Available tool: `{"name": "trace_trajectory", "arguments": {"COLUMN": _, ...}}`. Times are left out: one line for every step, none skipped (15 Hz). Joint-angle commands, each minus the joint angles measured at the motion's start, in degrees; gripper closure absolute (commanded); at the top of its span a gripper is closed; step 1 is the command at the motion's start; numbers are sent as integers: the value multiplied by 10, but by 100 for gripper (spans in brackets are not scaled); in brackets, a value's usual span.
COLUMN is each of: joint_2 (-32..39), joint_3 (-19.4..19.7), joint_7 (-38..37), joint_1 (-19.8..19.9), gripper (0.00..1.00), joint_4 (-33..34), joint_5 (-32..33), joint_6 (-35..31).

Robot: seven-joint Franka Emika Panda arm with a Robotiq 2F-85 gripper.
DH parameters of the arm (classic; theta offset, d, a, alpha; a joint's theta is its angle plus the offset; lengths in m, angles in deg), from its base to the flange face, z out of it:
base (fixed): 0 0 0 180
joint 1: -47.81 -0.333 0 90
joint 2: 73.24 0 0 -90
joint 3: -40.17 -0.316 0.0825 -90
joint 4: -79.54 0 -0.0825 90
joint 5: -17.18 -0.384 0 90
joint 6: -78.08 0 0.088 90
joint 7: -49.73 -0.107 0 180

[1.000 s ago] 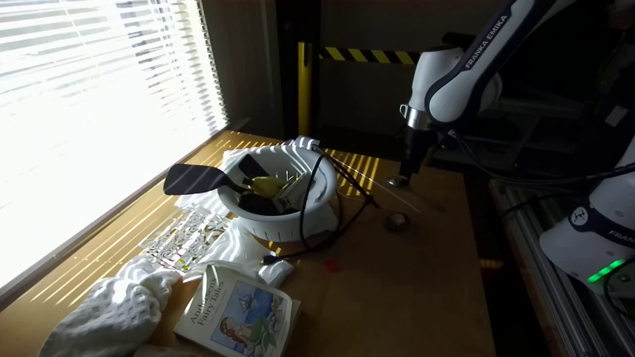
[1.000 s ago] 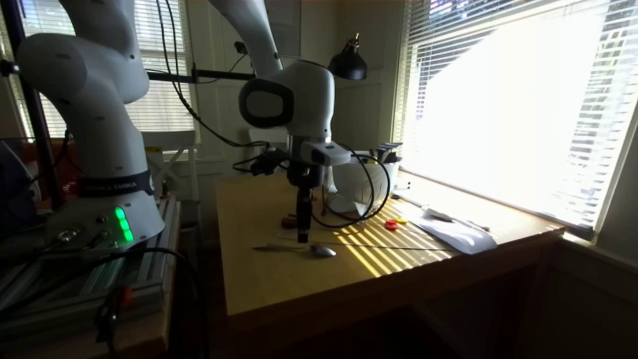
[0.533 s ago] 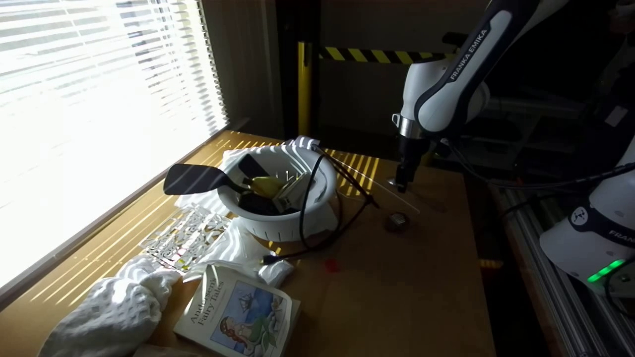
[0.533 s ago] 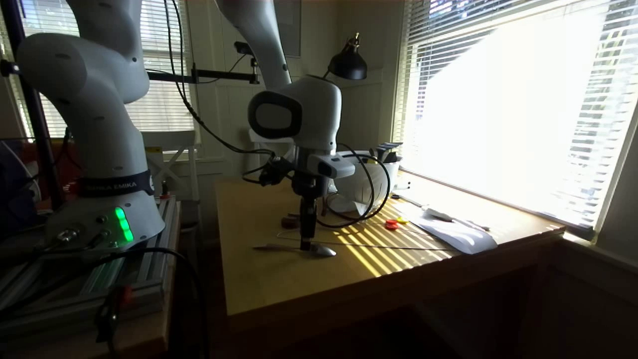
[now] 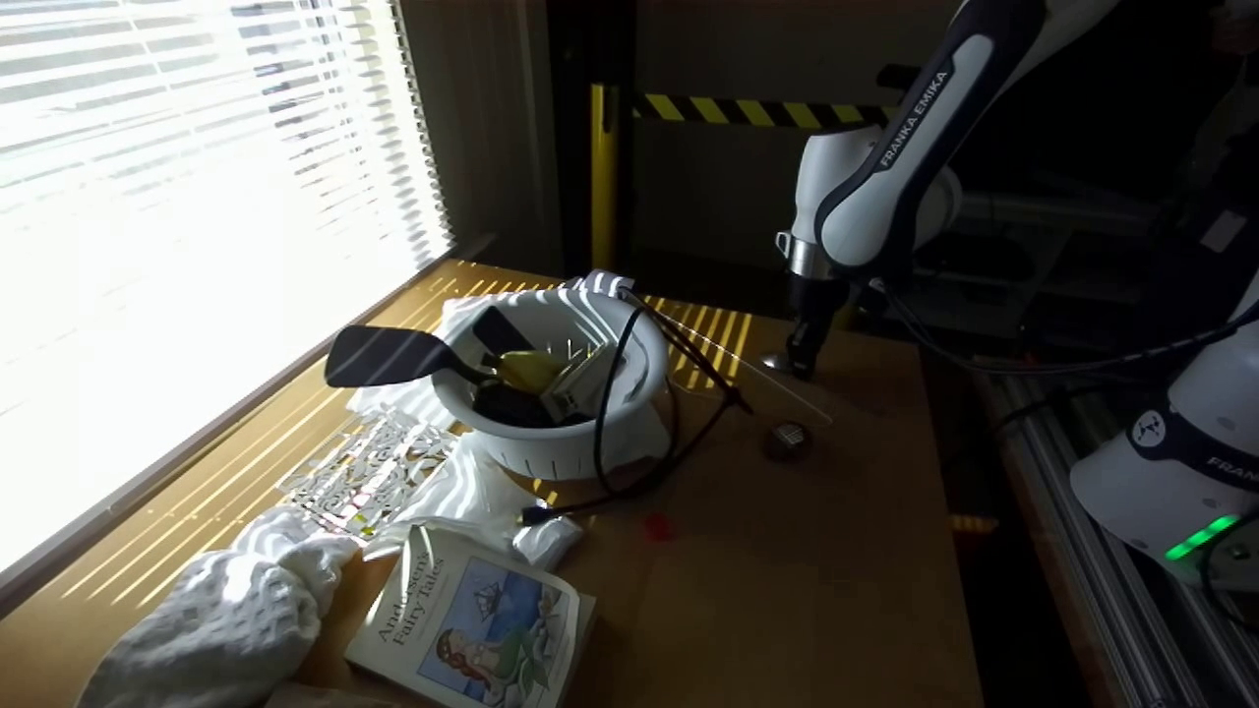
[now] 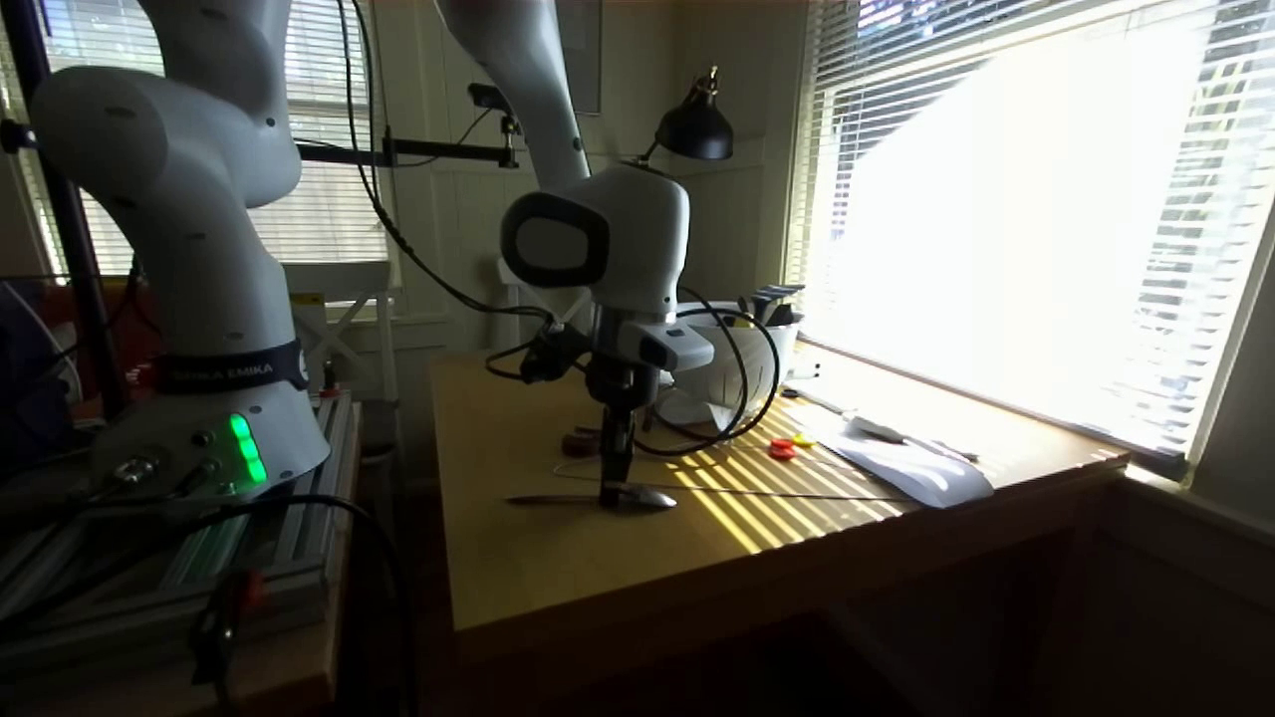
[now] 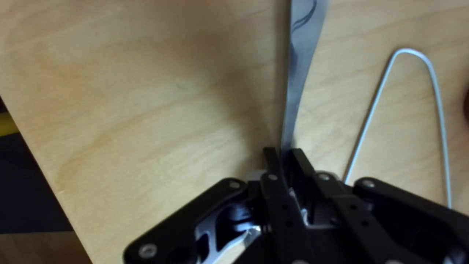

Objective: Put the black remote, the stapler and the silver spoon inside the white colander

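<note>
The silver spoon (image 5: pixel 777 363) lies at the far side of the table, its bowl (image 6: pixel 652 497) poking out past the fingertips. In the wrist view, the spoon's handle (image 7: pixel 302 47) runs up and away from my gripper (image 7: pixel 283 153), whose jaws are shut on it. In both exterior views the gripper (image 5: pixel 802 374) points down at table level. The white colander (image 5: pixel 556 460) stands nearer the window, filled with several things. Among its contents are dark items (image 5: pixel 511 403), but I cannot tell whether the black remote or the stapler is one of them.
A black spatula (image 5: pixel 389 356) sticks out over the colander's rim. A black cable (image 5: pixel 689 442) loops down its side. Close to the gripper are a thin white wire (image 7: pixel 370 113) and a dark round object (image 5: pixel 789 441). A book (image 5: pixel 482 629) and white cloth (image 5: pixel 226 610) lie farther along.
My gripper has come down to the table. Its jaws have closed round the spoon, which has shifted and rolled a little.
</note>
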Motion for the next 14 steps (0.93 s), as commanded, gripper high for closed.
{"name": "trace_trajectory", "arguments": {"joint_2": -1, "joint_3": -3, "joint_7": 8, "joint_1": 1, "gripper": 100, "joint_4": 9, "joint_5": -1, "joint_6": 19}}
{"name": "trace_trajectory", "arguments": {"joint_2": -20, "joint_3": -4, "joint_7": 15, "joint_1": 1, "gripper": 98, "joint_4": -3, "joint_5": 3, "joint_6": 20}}
{"name": "trace_trajectory", "arguments": {"joint_2": -28, "joint_3": -8, "joint_7": 23, "joint_1": 2, "gripper": 98, "joint_4": -8, "joint_5": 1, "joint_6": 16}}
{"name": "trace_trajectory", "arguments": {"joint_2": -65, "joint_3": -17, "joint_7": 49, "joint_1": 7, "gripper": 98, "joint_4": -34, "joint_5": -2, "joint_6": -14}}
{"name": "trace_trajectory", "arguments": {"joint_2": -89, "joint_3": -26, "joint_7": 70, "joint_1": 11, "gripper": 98, "joint_4": -52, "joint_5": -8, "joint_6": -43}}
{"name": "trace_trajectory", "arguments": {"joint_2": -117, "joint_3": -28, "joint_7": 74, "joint_1": 7, "gripper": 98, "joint_4": -65, "joint_5": -8, "joint_6": -55}}
{"name": "trace_trajectory", "arguments": {"joint_2": -139, "joint_3": -40, "joint_7": 89, "joint_1": 9, "gripper": 98, "joint_4": -73, "joint_5": -21, "joint_6": -69}}
{"name": "trace_trajectory", "arguments": {"joint_2": -163, "joint_3": -50, "joint_7": 99, "joint_1": 6, "gripper": 98, "joint_4": -81, "joint_5": -32, "joint_6": -82}}
{"name": "trace_trajectory", "arguments": {"joint_2": -184, "joint_3": -72, "joint_7": 114, "joint_1": 10, "gripper": 98, "joint_4": -84, "joint_5": -57, "joint_6": -92}}
{"name": "trace_trajectory", "arguments": {"joint_2": -207, "joint_3": -89, "joint_7": 128, "joint_1": 2, "gripper": 98, "joint_4": -86, "joint_5": -87, "joint_6": -99}}
{"name": "trace_trajectory", "arguments": {"joint_2": -229, "joint_3": -98, "joint_7": 126, "joint_1": -14, "gripper": 98, "joint_4": -86, "joint_5": -99, "joint_6": -107}}
{"name": "trace_trajectory", "arguments": {"joint_2": -246, "joint_3": -107, "joint_7": 124, "joint_1": -26, "gripper": 98, "joint_4": -84, "joint_5": -107, "joint_6": -119}}
{"name": "trace_trajectory", "arguments": {"joint_2": -261, "joint_3": -117, "joint_7": 119, "joint_1": -39, "gripper": 98, "joint_4": -77, "joint_5": -114, "joint_6": -129}}
{"name": "trace_trajectory", "arguments": {"joint_2": -277, "joint_3": -129, "joint_7": 92, "joint_1": -44, "gripper": 98, "joint_4": -74, "joint_5": -87, "joint_6": -145}}
